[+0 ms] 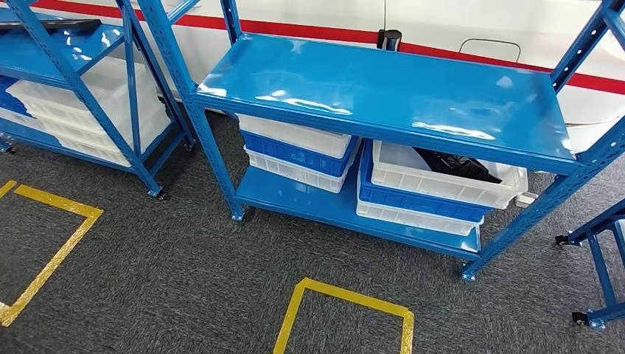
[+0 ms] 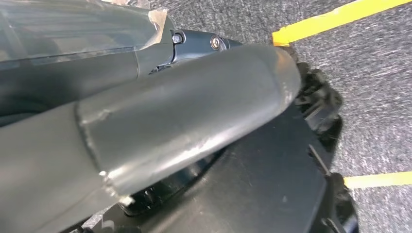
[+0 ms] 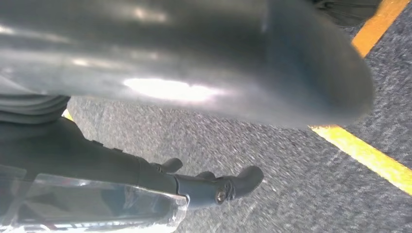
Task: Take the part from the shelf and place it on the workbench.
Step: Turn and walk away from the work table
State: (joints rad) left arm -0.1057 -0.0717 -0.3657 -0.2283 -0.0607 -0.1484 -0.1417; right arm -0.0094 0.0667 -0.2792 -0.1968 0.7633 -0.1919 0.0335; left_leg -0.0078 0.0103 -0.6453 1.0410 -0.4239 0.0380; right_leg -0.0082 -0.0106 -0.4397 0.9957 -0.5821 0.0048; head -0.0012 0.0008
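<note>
Lying in white crate [image 1: 442,181] (lower shelf): part [image 1: 453,165].

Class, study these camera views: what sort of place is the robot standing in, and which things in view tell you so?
Probably a factory or warehouse parts-storage area. Blue metal shelf racks hold stacked white and blue plastic crates, one holding a dark part, and yellow tape squares mark standing spots on the grey carpet.
</note>
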